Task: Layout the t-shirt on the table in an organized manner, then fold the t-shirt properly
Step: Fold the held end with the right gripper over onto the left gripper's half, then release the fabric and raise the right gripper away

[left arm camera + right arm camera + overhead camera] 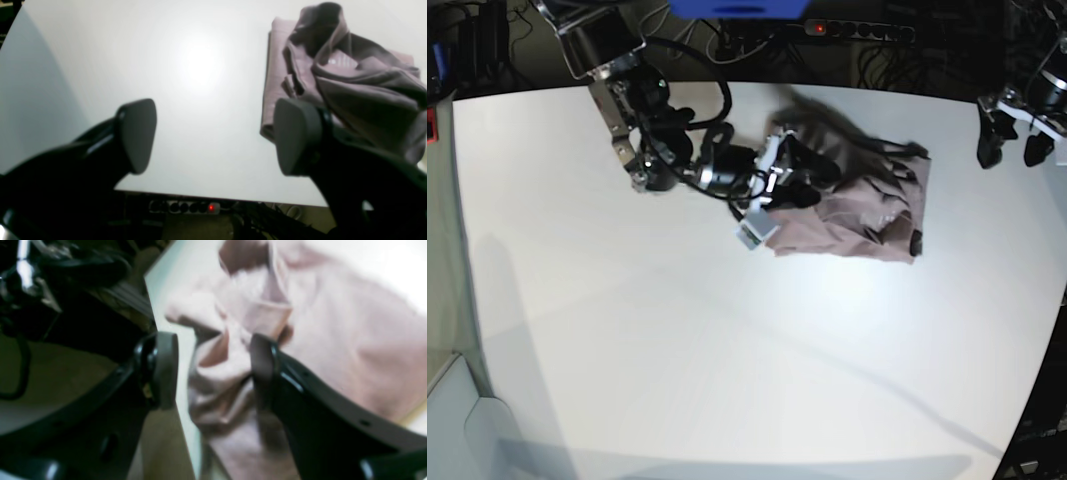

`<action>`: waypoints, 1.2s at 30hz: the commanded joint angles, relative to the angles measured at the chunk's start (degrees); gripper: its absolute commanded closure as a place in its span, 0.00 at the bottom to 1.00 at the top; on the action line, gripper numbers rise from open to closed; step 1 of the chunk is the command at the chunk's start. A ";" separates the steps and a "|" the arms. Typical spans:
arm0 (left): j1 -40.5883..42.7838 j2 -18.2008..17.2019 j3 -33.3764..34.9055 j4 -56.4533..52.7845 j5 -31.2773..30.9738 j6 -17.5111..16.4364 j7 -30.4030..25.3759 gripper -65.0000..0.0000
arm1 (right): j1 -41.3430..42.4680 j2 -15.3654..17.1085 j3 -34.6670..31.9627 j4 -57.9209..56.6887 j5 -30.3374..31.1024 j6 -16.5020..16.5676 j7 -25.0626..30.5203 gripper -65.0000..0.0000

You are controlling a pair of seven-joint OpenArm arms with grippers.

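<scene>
The t-shirt point(857, 205) lies partly folded but rumpled on the counter point(627, 330) — tidying remains. Right fingers point(166, 370) stand apart above a bunched fold; left fingers point(136, 133) gape empty, shirt just beside them.

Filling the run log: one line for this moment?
t-shirt: bunched, on table | right pincer: open, above cloth | left pincer: open, empty

Mauve-pink t-shirt point(857, 205) lies part-folded on the white table point(677, 330): flat layer underneath, rumpled bunch heaped on top, by my near edge.
</scene>
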 commanded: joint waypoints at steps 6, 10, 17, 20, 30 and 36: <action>0.45 -0.78 -0.44 1.07 -1.08 -0.35 -1.41 0.18 | 0.82 -1.08 0.79 -0.99 1.34 0.71 1.52 0.47; 0.36 -0.78 -0.44 1.07 -1.08 -0.35 -1.41 0.18 | 1.09 -1.69 -0.88 -0.99 1.34 0.71 1.52 0.47; 0.27 -0.78 -0.44 1.07 -1.08 -0.35 -1.41 0.18 | 3.02 -2.92 -10.99 -0.90 1.34 0.71 1.52 0.47; 0.36 -0.87 -0.44 1.07 -1.08 -0.35 -1.41 0.18 | 5.22 -2.83 -17.24 -0.11 1.34 0.71 1.52 0.47; 0.45 -0.69 -0.09 2.74 -1.26 -0.35 -1.41 0.17 | 5.04 3.85 -19.26 8.51 1.61 0.71 1.52 0.47; -2.19 1.51 3.86 8.89 -5.21 0.00 -1.41 0.17 | 0.03 5.78 -11.96 8.77 1.61 0.71 1.17 0.47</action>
